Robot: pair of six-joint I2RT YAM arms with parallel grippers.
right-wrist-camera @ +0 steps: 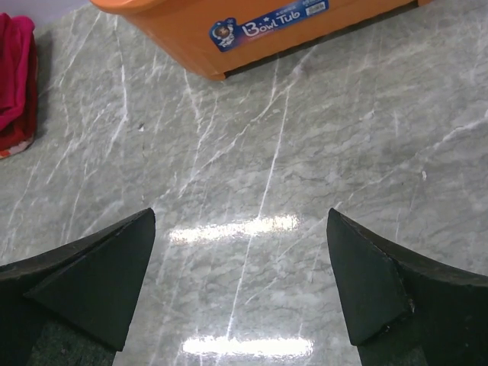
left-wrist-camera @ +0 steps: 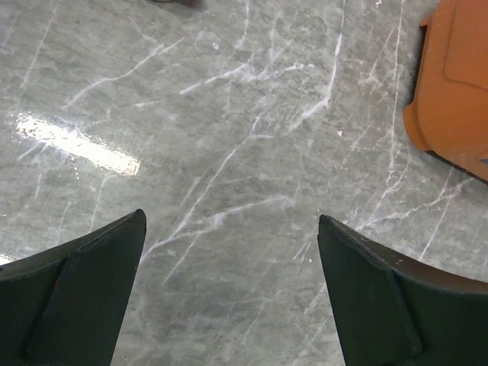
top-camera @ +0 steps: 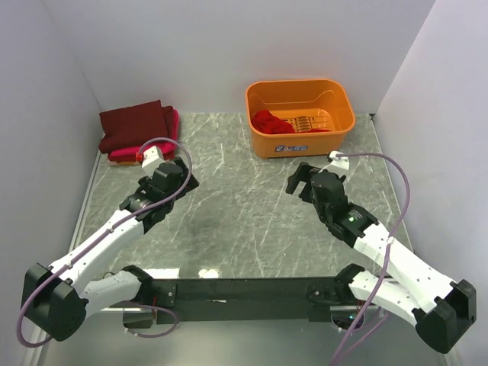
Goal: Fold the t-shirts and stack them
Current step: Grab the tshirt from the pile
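Note:
A dark maroon t-shirt [top-camera: 134,124] lies folded on top of a hot pink t-shirt [top-camera: 136,155] at the table's back left; the pink edge [right-wrist-camera: 14,80] shows at the left of the right wrist view. A bright red t-shirt [top-camera: 273,122] lies crumpled inside the orange basket [top-camera: 338,95] at the back. My left gripper [top-camera: 181,174] hovers open over bare marble just right of the stack, nothing between its fingers [left-wrist-camera: 84,293]. Open and empty too, my right gripper [top-camera: 299,181] hangs in front of the basket [right-wrist-camera: 229,34].
The table is grey marble [top-camera: 236,198] with white walls on three sides. The basket's corner [left-wrist-camera: 454,91] shows at the right of the left wrist view. Both arm bases sit on a black bar [top-camera: 244,290] at the near edge.

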